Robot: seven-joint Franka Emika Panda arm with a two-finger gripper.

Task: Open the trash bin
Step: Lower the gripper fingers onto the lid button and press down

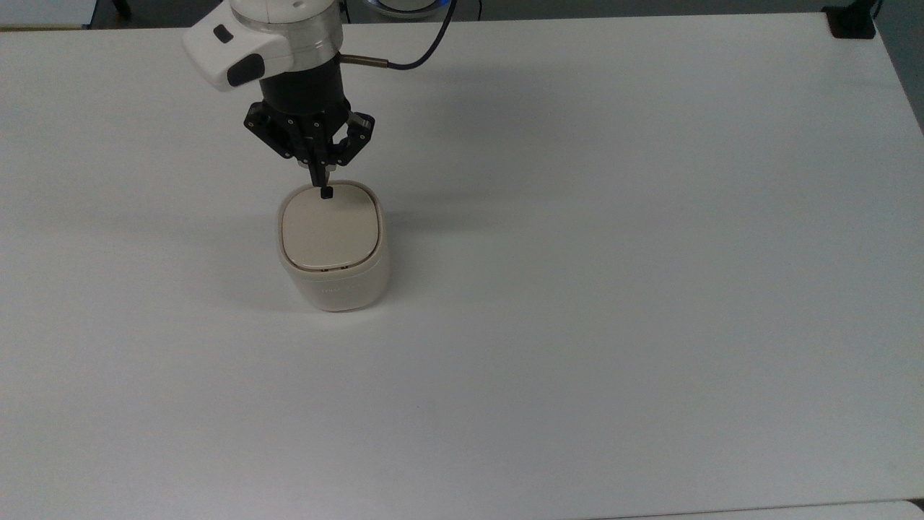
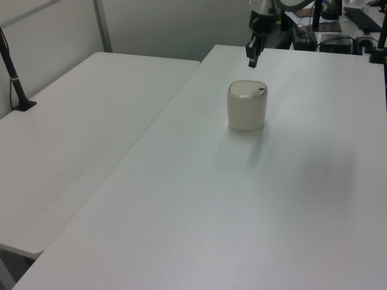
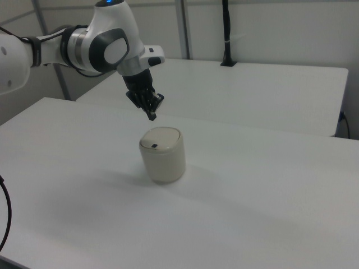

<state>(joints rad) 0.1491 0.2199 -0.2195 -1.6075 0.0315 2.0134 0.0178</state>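
At the lid's twelve o'clock edge in the top view, my end effector (image 1: 320, 179), fingers pinched together and empty, hangs above the black button (image 1: 326, 193) of the trash bin (image 1: 333, 249) standing left of centre on the worktop (image 1: 650, 253), so I'd descend straight and press gently.

The trash bin (image 1: 333, 249) looked like smooth matt cream plastic, the table (image 1: 613, 253) was plain matt white, and the arm's shell (image 3: 104, 47) was glossy white plastic.

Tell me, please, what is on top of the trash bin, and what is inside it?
A flat closed lid with a small black button tops the trash bin. The shut tool hangs above the button. The inside is covered by the lid.
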